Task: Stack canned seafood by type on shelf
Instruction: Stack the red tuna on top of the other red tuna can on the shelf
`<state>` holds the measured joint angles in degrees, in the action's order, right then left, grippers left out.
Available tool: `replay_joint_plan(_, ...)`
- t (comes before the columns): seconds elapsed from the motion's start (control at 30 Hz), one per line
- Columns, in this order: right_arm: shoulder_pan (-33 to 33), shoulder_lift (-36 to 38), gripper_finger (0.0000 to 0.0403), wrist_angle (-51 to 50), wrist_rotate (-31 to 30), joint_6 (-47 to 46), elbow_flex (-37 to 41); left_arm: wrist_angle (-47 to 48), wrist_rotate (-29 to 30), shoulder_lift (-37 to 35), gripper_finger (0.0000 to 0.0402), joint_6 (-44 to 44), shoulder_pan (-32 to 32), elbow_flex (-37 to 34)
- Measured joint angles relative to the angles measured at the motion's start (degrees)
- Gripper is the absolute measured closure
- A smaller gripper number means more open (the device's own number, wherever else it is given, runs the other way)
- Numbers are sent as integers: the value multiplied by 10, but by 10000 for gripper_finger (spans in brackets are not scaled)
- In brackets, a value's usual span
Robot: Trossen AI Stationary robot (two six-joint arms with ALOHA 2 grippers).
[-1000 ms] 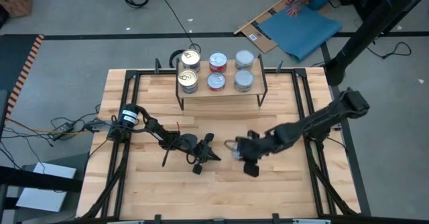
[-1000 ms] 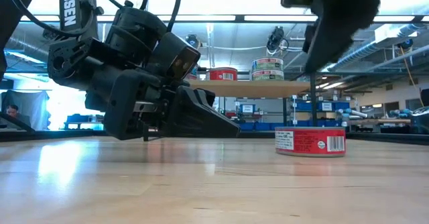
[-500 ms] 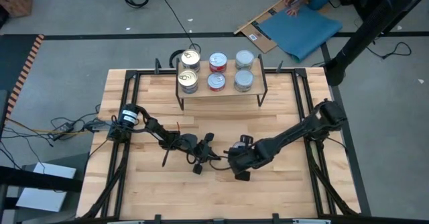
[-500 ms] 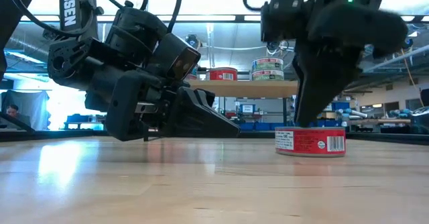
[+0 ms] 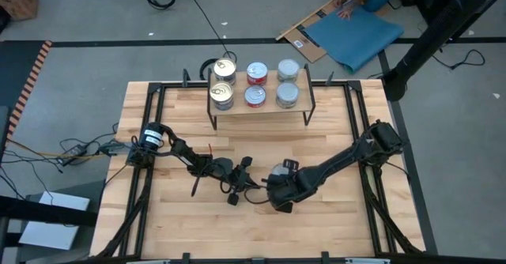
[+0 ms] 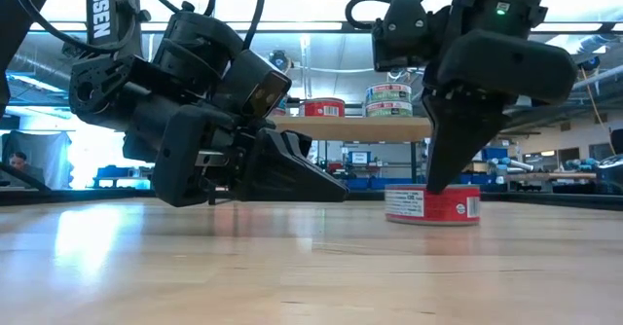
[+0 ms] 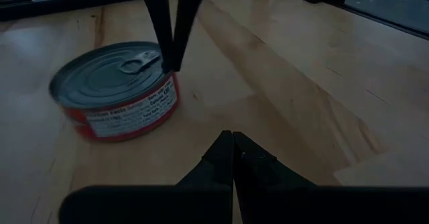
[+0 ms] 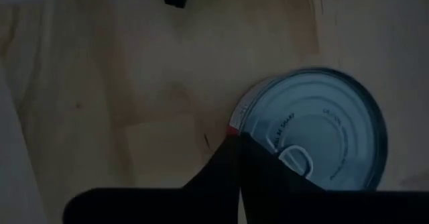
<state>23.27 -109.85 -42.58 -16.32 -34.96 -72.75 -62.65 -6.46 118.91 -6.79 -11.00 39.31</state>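
A red-labelled, silver-topped tin (image 7: 114, 93) lies flat on the wooden table near its middle; it also shows in the low view (image 6: 433, 204). My right gripper (image 6: 440, 185) points steeply down, shut, with its tips at the tin's rim. My left gripper (image 7: 232, 141) is shut and hangs low over the table just left of the tin, touching nothing. The shelf (image 5: 271, 108) stands at the far middle. It carries gold-topped tins (image 5: 224, 71) on its left, red tins (image 5: 256, 73) in the middle and silver tins (image 5: 288, 70) on the right. My right gripper touches the tin with its shut fingertips (image 7: 167, 62), at the top rim (image 8: 233, 125) on the side toward the table's near edge. The fingers come from above, slanting down. The tin stays flat on the table, top up.
Bare wood lies between the shelf and the arms and along the near edge (image 5: 261, 240). A black frame (image 5: 150, 137) runs along the table's sides. On the floor beyond the far edge lie a blue mat (image 5: 352, 36) and cardboard, with a person's hand (image 5: 345, 9) there.
My right gripper has come down and toward the table's left, tipped to point more steeply down, and shut, with its tips landing on the tin's rim. The tin has slid a little toward the table's left, staying flat.
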Motion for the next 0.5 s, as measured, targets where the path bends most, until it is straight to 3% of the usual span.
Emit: replay_joint_plan(0.5,-41,110,400,10,104,-4,3,-30,2,0,396,-3,-15,0)
